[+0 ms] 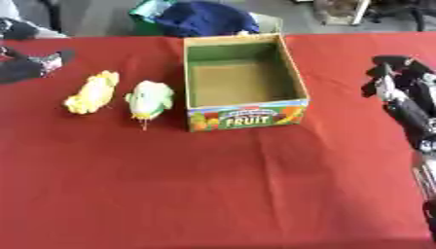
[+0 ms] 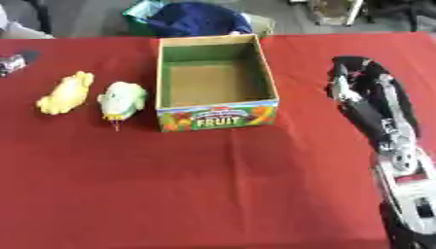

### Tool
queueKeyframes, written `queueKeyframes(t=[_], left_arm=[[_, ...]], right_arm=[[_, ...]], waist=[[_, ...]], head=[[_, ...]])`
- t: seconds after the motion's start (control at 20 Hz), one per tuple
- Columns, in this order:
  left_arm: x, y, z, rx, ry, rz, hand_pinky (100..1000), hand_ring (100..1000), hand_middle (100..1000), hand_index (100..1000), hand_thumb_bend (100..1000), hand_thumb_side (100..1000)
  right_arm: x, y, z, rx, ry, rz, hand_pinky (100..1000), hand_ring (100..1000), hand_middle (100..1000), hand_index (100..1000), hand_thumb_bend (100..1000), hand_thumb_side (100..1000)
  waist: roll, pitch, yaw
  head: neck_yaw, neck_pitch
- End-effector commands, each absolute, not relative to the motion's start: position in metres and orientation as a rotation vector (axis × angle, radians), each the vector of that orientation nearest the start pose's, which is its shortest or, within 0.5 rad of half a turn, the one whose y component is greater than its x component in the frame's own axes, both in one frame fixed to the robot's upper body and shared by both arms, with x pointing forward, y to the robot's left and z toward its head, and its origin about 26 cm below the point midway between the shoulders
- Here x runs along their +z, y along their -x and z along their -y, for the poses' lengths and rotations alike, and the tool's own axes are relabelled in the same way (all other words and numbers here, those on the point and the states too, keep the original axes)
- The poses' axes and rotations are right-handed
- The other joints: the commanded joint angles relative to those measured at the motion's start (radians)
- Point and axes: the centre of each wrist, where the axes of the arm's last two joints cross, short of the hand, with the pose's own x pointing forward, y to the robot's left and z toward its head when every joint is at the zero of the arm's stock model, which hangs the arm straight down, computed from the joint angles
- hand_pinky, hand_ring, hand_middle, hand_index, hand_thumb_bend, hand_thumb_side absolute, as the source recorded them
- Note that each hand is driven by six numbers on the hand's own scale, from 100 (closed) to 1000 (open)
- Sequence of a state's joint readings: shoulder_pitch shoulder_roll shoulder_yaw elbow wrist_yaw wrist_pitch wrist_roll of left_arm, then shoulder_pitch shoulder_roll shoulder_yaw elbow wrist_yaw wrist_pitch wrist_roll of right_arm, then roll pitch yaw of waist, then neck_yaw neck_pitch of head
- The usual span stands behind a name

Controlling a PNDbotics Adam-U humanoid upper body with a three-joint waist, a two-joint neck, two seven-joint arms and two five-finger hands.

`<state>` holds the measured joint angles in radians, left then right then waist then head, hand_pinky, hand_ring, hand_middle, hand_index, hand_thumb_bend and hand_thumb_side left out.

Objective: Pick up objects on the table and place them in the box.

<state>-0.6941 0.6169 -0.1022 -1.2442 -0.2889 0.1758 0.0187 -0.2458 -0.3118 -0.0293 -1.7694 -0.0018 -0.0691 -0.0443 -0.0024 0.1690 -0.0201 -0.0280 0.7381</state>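
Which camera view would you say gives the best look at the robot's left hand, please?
The left eye view shows it best: the left hand is at the left edge above the red table, its dark shape only partly in frame. The right eye view catches only a small sliver at its left edge. Neither view shows how the fingers are set.

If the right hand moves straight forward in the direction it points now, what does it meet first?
Probably nothing on the table. The right hand points toward the far edge, right of the box, over bare red cloth. Its height is unclear.
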Motion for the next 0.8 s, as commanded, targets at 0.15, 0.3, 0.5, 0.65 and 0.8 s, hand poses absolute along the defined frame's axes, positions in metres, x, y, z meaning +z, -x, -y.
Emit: queueKeyframes(t=[0.15, 0.3, 0.5, 0.65, 0.8], left_arm=[[0.215, -0.433, -0.342, -0.735, -0.91, 1.583, 621, 773, 627, 728, 831, 286], [0.215, -0.441, -0.334, -0.79, -0.952, 1.525, 622, 766, 624, 727, 831, 258], [0.212, -0.451, -0.321, -0.846, -0.982, 1.459, 604, 742, 607, 727, 812, 233], [0.207, -0.457, -0.314, -0.869, -1.005, 1.421, 597, 729, 599, 726, 791, 230], [0.2, -0.462, -0.308, -0.882, -1.021, 1.382, 588, 712, 585, 722, 782, 226]], right_arm=[[0.137, -0.323, 0.289, 0.272, 0.233, 2.088, 518, 523, 567, 729, 100, 451], [0.137, -0.323, 0.288, 0.272, 0.231, 2.087, 518, 524, 567, 729, 100, 452], [0.136, -0.323, 0.288, 0.272, 0.227, 2.084, 518, 524, 567, 729, 100, 453], [0.135, -0.323, 0.288, 0.272, 0.224, 2.083, 518, 524, 567, 729, 100, 453], [0.135, -0.323, 0.288, 0.272, 0.224, 2.081, 518, 524, 567, 729, 100, 452]], waist=[[0.001, -0.018, -0.003], [0.001, -0.019, -0.004], [0.0, -0.021, -0.006], [-0.001, -0.021, -0.008], [-0.002, -0.021, -0.009]], head=[[0.002, 0.006], [0.002, 0.007], [0.002, 0.01], [0.002, 0.011], [0.003, 0.011]])
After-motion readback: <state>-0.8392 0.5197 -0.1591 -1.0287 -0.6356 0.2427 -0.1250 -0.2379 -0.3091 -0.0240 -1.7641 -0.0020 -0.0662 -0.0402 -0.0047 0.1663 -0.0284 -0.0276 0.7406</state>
